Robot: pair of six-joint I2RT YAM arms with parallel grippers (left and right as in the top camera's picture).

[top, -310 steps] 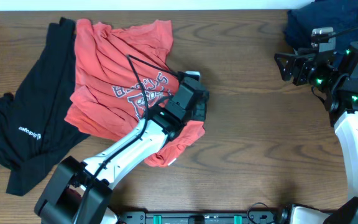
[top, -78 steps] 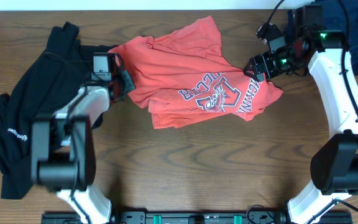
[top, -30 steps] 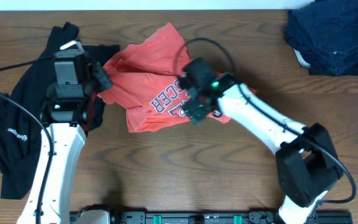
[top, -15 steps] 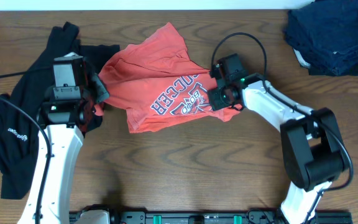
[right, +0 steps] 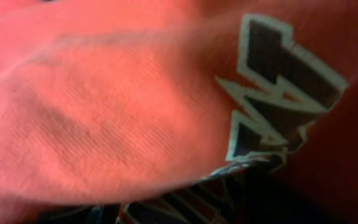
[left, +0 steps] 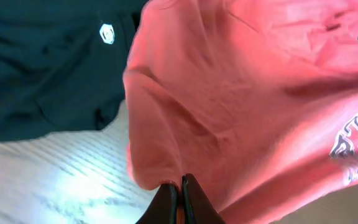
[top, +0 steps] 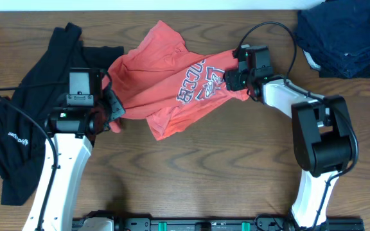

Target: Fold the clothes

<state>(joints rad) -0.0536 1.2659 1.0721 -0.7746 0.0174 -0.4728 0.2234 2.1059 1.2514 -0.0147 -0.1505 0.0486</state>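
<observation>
The red-orange T-shirt (top: 166,90), soft rumpled jersey with white-edged black varsity lettering, lies bunched across the middle of the wood-grain tabletop (top: 223,173). The left gripper (left: 180,188) is closed, pinching the shirt's left edge between thin dark fingers. The right gripper (top: 235,78) sits at the shirt's right edge, cloth filling its camera; whether it is open I cannot tell. A black top (top: 31,109) with small white logos sprawls just left of the shirt. Dark blue cloth (top: 339,35) is heaped at the far right corner.
</observation>
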